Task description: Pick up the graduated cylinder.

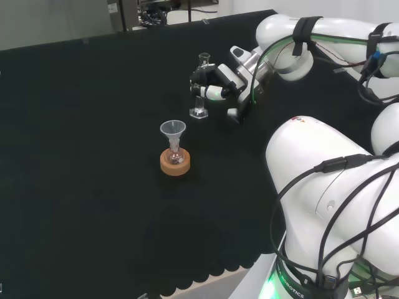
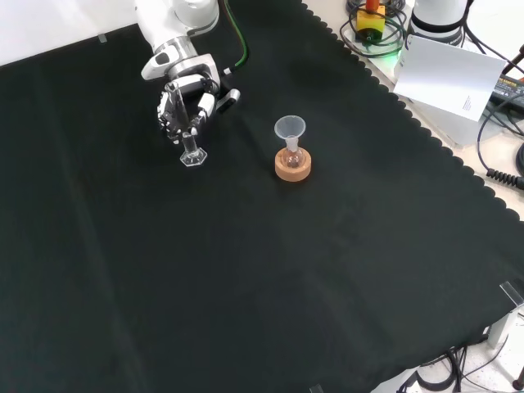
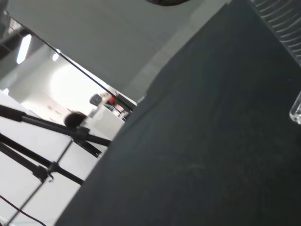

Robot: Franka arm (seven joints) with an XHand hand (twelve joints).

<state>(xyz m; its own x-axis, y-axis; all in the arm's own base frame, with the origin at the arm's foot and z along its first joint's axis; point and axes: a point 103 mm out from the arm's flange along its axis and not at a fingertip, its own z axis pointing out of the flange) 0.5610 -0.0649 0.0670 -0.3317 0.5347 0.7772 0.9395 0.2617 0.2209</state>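
On the black-clothed worktop (image 2: 246, 270), the hand (image 2: 182, 105) curls its fingers around a slim, clear graduated cylinder (image 2: 191, 151) with a hexagonal foot, near the cork-ringed flask (image 2: 292, 160).

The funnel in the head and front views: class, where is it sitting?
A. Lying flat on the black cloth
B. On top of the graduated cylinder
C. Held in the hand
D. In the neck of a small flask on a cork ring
D. The funnel stands upright in the small flask on the cork ring, apart from the hand, whose fingers are curled round the graduated cylinder.
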